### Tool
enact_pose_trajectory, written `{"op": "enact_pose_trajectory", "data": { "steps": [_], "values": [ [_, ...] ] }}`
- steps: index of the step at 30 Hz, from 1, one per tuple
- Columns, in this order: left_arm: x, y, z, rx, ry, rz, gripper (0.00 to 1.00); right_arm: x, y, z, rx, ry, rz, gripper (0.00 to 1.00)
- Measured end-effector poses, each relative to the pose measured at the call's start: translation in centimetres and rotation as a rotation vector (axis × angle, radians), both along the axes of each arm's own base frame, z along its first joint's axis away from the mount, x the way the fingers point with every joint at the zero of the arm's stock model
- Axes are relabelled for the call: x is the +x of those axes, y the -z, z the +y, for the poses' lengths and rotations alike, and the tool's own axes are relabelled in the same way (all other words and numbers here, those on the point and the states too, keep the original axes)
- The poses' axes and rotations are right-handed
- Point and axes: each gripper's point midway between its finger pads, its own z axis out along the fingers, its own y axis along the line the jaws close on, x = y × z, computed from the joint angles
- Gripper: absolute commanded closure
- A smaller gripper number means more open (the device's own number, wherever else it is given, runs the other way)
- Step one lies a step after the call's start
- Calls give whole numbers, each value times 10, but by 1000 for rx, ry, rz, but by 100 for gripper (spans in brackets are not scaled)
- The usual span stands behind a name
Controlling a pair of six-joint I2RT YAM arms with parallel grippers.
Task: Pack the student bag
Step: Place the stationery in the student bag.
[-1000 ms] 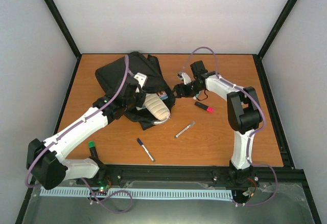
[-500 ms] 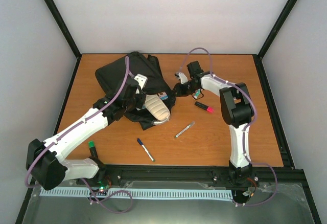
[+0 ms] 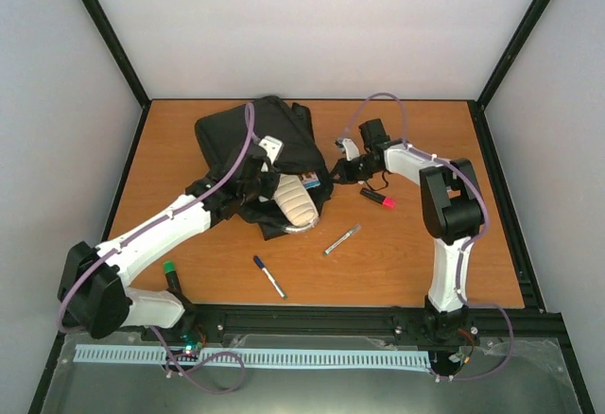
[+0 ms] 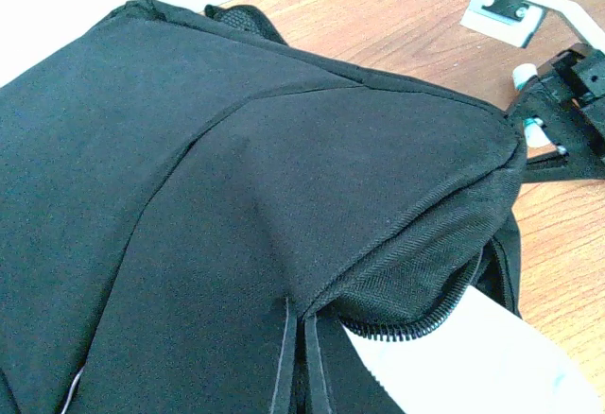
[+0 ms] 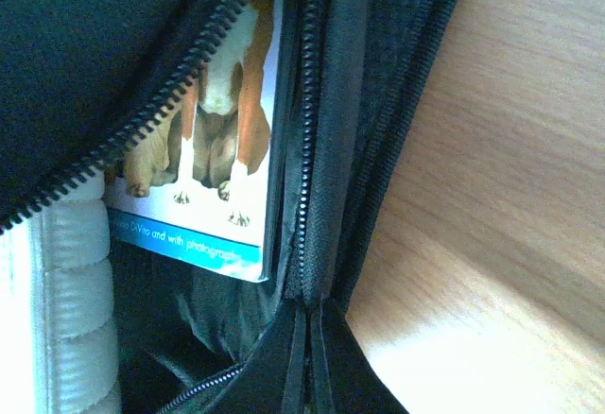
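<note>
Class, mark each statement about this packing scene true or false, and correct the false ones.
1. The student bag is unzipped. True.
2. The pink marker is inside the bag. False: it lies on the table, right of the bag.
3. A book showing a dog sits inside the bag. True.
4. The beige pouch lies apart from the bag. False: it pokes out of the bag's opening.
</note>
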Motion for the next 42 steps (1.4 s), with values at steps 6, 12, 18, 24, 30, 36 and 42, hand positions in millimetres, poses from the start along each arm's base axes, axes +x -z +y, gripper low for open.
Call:
{"op": "enact_pose_trajectory", "data": {
  "steps": [6,12,18,24,30,36,42],
  "values": [
    [11,5,-15,-18,26,4,99,-8,-6,-23,-13,30,-12,94],
    [18,2,-21,-31,28,-9,99,-23,-12,-42,-31,24,-25,56],
    [20,-3,-21,-42,17,-17,99,-48,-49,-50,-44,-69,-172,49],
    [24,-8,-24,-64,5,-19,99,-98,-60,-36,-99,-324,-386,31],
    [27,-16,-27,-95,-4,-17,99,-138,-41,-15,-221,-591,-562,26],
    [29,-25,-29,-114,-8,-16,99,-128,-39,-8,-317,-663,-696,28],
    [31,-30,-28,-117,-14,-14,99,-125,-44,13,-357,-714,-822,27]
  ]
}}
